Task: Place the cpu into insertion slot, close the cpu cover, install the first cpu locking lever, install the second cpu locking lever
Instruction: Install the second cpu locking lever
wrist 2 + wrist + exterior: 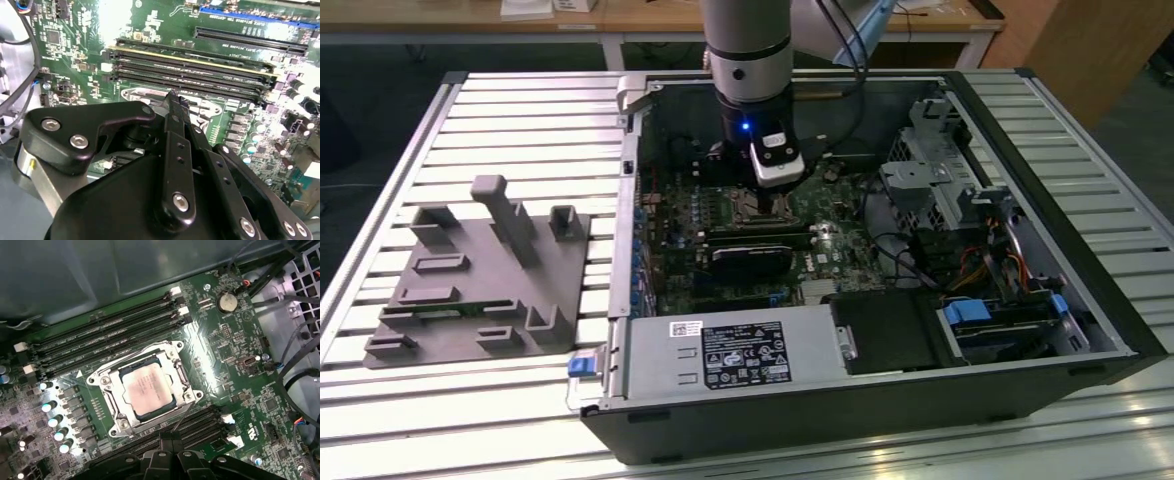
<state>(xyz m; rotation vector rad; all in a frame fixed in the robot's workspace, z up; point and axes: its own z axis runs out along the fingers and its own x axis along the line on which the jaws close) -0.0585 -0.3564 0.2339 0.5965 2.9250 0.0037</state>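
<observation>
The cpu, a square chip with a pale silvery top, lies flat in the insertion slot on the green board. The cpu cover, a thin silvery frame, lies down around the chip. A thin metal locking lever slants up from the socket's edge to my black fingertips. My gripper sits just beside the socket, fingers together. In the second wrist view the gripper tapers to a closed tip over the socket. In the exterior view the gripper reaches down into the open computer case over the slot.
Long black memory slots run along one side of the socket and more lie on the other side. A coin battery and loose cables are nearby. A grey fixture plate lies outside the case; the power supply and drive cage crowd the case.
</observation>
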